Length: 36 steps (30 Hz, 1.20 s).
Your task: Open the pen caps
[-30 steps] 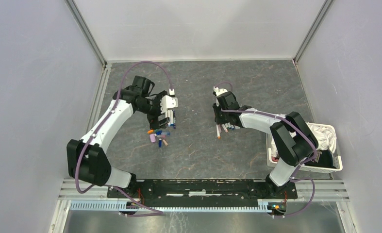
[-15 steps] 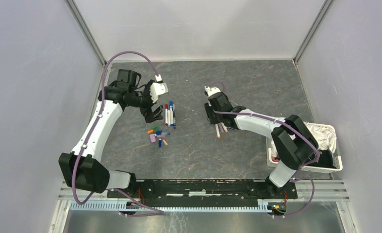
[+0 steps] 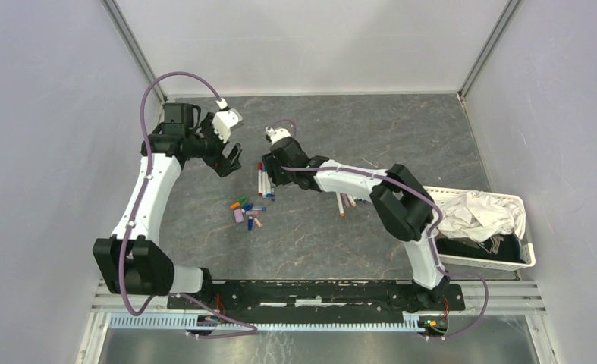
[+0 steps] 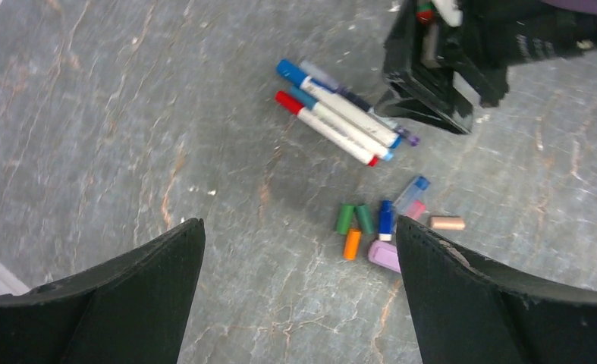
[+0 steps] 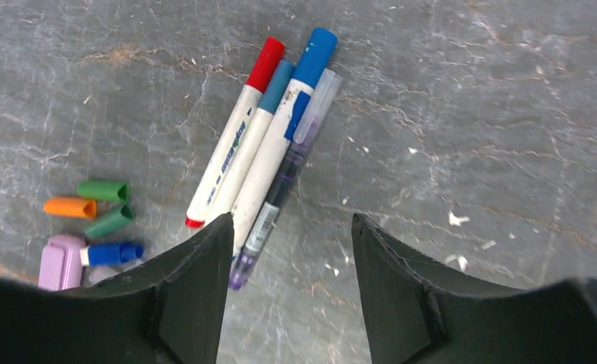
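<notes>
Three white-barrelled pens (image 3: 265, 182) with red and blue ends and a slim purple pen (image 5: 280, 186) lie side by side left of centre. Loose pen caps (image 3: 247, 211), green, orange, blue and lilac, are scattered just below them. My right gripper (image 3: 272, 176) hovers over these pens, open, with bare table between its fingers (image 5: 291, 220); the purple pen runs beside its left finger. My left gripper (image 3: 230, 159) hangs wide open up-left of the pens, holding nothing. In the left wrist view the pens (image 4: 340, 121) and caps (image 4: 386, 224) lie beyond its fingertips (image 4: 299, 227).
A second small bunch of pens (image 3: 342, 203) lies right of centre. A white basket (image 3: 477, 264) holding a crumpled white cloth (image 3: 477, 212) stands at the right edge. Metal frame posts and grey walls close in the table.
My right arm swung left from the right bunch of pens to the left bunch, and its jaws opened. My left arm drew back up and left, away from those pens.
</notes>
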Tool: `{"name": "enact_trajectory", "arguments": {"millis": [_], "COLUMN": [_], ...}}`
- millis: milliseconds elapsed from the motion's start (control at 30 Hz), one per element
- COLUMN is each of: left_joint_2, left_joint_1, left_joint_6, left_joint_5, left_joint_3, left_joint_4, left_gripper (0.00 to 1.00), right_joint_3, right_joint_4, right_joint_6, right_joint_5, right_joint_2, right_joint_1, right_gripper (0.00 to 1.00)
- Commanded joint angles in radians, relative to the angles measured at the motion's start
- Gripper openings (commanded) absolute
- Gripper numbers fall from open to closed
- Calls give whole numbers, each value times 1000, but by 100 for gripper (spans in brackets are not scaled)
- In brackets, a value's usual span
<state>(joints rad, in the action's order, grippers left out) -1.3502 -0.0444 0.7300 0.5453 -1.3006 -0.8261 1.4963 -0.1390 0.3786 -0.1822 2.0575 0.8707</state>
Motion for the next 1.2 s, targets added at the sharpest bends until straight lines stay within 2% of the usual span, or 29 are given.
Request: {"name": "enact_trajectory", "arguments": {"millis": [0,100,167,200,233,567,733,1167], "left_joint_2": [-85,-165,-213,-228,-231,-155,-120,-93], "left_joint_1": [58,127,175,196,210,252,254,255], "left_joint_6": [-140,-169,-163,-160,-153,-103,-84,-65], "left_joint_5": [-118,-149,-86,-54,-36,-14,4,22], "left_joint_3": [12,5,-26,-35,-32,8,1,-18], "left_joint_4": [125,153,107,90,82,84,58,37], "left_gripper": [100,97,94,94,94,96,97,97], "right_joint_3": [125,190,246,260,264,368,470,323], "right_joint_4": [-10,-19,-61,-63,-60,-90,-174,-137], "right_joint_6": [38,59,69,74,76,72,58,45], "right_joint_5": [-34,-52,-108,-131,-151,-303,-367,-399], "right_joint_2": [83,133,165,176,183,269,357,324], "right_joint_1": [12,24,39,44,51,93,104,104], "right_gripper": [65,75,87,97,98,98,98,98]}}
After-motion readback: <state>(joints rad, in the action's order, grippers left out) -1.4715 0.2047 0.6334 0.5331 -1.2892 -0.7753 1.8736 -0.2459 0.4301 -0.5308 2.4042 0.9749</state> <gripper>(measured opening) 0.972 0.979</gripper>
